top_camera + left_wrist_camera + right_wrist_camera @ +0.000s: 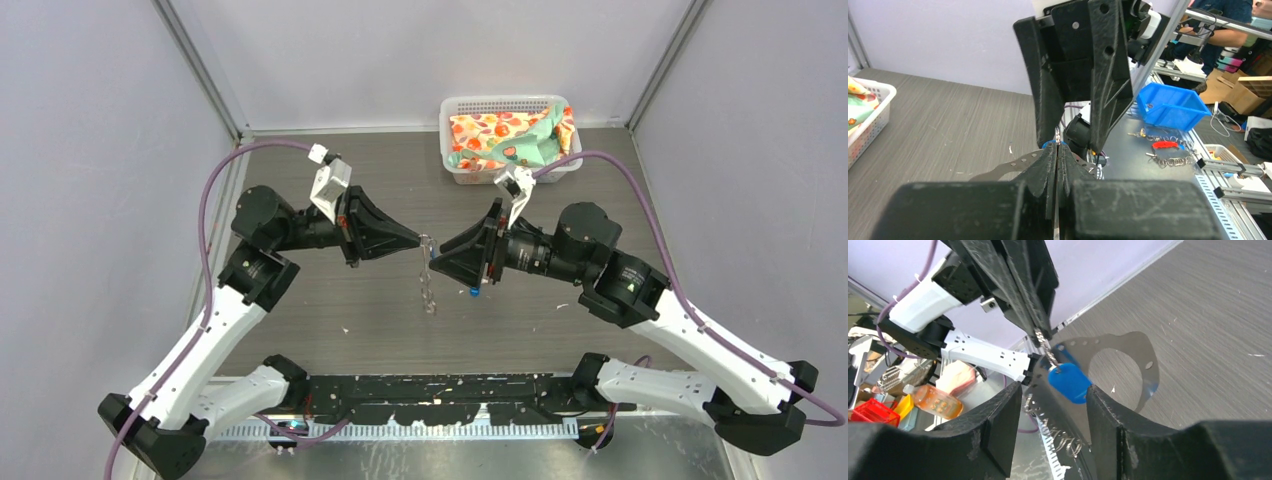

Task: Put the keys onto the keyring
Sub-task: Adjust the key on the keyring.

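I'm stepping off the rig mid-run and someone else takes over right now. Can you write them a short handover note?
Left gripper: shut on the keyring, which hangs from its tips over the table.
Right gripper: open, tip to tip with the left one, holding nothing.
Keys: one blue key sits between the open right fingers, right at the ring. It looks threaded on, but I cannot be sure.
Done: at most one key on.
Left: confirm the key.
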Controlling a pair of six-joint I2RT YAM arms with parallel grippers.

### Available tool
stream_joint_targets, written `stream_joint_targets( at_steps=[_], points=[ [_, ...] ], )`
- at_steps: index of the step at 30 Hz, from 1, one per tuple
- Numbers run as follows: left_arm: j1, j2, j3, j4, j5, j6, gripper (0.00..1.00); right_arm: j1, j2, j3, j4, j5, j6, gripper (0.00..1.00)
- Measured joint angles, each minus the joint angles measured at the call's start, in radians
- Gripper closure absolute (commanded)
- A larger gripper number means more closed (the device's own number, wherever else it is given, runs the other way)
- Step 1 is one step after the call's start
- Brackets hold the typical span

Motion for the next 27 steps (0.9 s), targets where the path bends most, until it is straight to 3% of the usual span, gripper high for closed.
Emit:
stream_joint_targets(
  at_steps=[3,5,7,10,18,27],
  points=[
    [0.0,-0.008,-0.034,0.03,-0.023,-0.012,1.0,0.0,-0.016,-0.017,0.046,0.005,0.008,0.61],
    [0.0,-0.012,-0.052,0.05,-0.037,-0.018,1.0,0.0,-0.019,-0.019,0.056,0.005,0.015,0.63],
    [0.0,-0.017,-0.068,0.08,-0.053,-0.022,1.0,0.0,-0.019,-0.019,0.064,0.005,0.023,0.59],
    [0.0,-0.023,-0.088,0.13,-0.079,-0.025,1.0,0.0,-0.02,-0.024,0.066,0.013,0.038,0.43],
    [-0.003,-0.061,-0.153,0.29,-0.141,-0.035,1.0,0.0,-0.099,-0.132,0.068,0.087,0.075,0.4],
    [-0.039,-0.056,-0.185,0.455,-0.153,-0.049,1.0,0.0,-0.059,-0.042,0.069,0.089,0.033,0.39]
  ],
)
